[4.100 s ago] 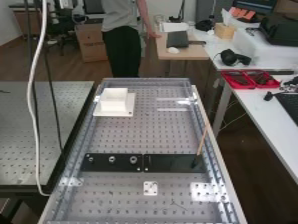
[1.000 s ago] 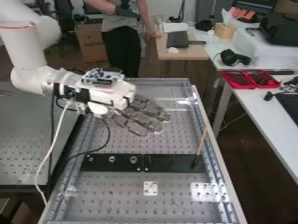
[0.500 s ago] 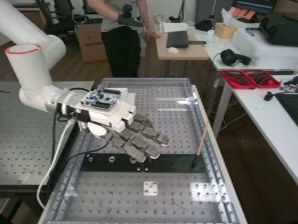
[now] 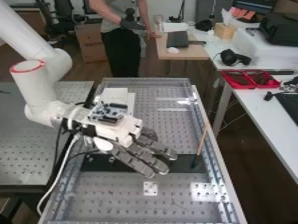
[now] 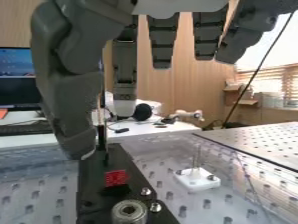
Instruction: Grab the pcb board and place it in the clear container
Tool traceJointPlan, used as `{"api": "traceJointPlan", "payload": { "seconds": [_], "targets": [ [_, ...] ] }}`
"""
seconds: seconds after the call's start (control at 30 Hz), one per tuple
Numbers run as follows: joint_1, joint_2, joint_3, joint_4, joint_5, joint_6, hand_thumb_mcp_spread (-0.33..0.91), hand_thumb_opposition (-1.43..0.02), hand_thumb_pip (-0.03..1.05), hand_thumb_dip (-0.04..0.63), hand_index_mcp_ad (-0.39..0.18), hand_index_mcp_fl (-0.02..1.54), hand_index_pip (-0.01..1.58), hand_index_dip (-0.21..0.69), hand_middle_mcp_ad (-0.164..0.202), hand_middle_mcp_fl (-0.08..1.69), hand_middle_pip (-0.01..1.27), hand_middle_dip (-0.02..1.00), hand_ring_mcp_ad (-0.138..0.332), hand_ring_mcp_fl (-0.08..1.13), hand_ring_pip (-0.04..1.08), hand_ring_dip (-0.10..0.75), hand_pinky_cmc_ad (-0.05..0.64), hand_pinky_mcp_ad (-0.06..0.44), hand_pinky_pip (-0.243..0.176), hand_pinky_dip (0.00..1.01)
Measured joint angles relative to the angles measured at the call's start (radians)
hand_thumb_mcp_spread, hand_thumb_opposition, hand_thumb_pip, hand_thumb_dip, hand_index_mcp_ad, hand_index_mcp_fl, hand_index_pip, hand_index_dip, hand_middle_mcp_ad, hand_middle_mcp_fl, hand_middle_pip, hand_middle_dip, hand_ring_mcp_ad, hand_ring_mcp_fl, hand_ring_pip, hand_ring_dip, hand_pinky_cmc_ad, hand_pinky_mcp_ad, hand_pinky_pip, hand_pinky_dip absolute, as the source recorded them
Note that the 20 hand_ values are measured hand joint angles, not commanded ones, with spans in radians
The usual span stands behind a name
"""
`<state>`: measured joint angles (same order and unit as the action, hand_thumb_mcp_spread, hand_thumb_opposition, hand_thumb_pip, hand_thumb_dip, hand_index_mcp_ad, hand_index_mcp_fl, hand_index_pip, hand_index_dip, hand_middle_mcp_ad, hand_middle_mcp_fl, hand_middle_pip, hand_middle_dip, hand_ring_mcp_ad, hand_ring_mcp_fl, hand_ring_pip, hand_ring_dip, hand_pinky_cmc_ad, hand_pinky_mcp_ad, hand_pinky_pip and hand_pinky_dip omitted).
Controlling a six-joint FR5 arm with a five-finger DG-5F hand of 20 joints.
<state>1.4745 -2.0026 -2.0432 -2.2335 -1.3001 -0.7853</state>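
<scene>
pcb board (image 5: 116, 177) | on black plate (image 4: 189, 164) | below robot hand (image 4: 135, 162)

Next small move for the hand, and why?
Probably ease the hand down toward the red board, without curling yet. The board stands upright on the black plate, near the thumb tip; the fingers are straight and hold nothing.

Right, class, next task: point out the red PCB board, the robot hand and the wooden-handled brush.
Red PCB board (image 5: 116, 177): wrist view, on its red face.
Robot hand (image 4: 156, 147): high view, on a dark grey finger.
Wooden-handled brush (image 4: 202, 137): high view, partway along the handle.
</scene>
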Motion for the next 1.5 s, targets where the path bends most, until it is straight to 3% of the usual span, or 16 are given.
{"api": "traceJointPlan", "payload": {
  "seconds": [0.13,0.23,0.5,0.9,1.5],
  "targets": [
    [-0.014,-0.011,0.009,0.006,-0.031,-0.025,0.62,-0.82,0.33,0.206,-0.122,0.12,1.33,0.267,0.059,0.05,0.15,0.14,0.244,0.02,0.09,-0.005,0.281,0.202,-0.089,0.18],
    [-0.024,-0.018,0.018,0.010,-0.064,-0.057,0.68,-0.82,0.44,0.225,-0.171,0.24,1.41,0.264,0.047,0.05,0.15,0.14,0.241,0.01,0.09,-0.005,0.284,0.202,-0.089,0.18],
    [-0.049,-0.037,0.050,0.000,-0.130,-0.108,0.74,-0.84,0.44,0.257,-0.246,0.32,1.47,0.262,0.044,0.09,0.15,0.14,0.213,0.05,0.08,-0.005,0.279,0.183,-0.089,0.18],
    [-0.060,-0.052,0.074,-0.042,-0.169,-0.111,0.67,-0.87,0.41,0.255,-0.241,0.22,1.35,0.257,0.042,0.09,0.15,0.15,0.197,0.05,0.09,0.005,0.298,0.164,-0.089,0.18],
    [-0.061,-0.079,0.089,-0.069,-0.197,-0.115,0.66,-0.87,0.41,0.255,-0.230,0.27,1.38,0.257,0.042,0.10,0.15,0.15,0.195,0.04,0.09,0.005,0.300,0.171,-0.079,0.18]
  ]
}}
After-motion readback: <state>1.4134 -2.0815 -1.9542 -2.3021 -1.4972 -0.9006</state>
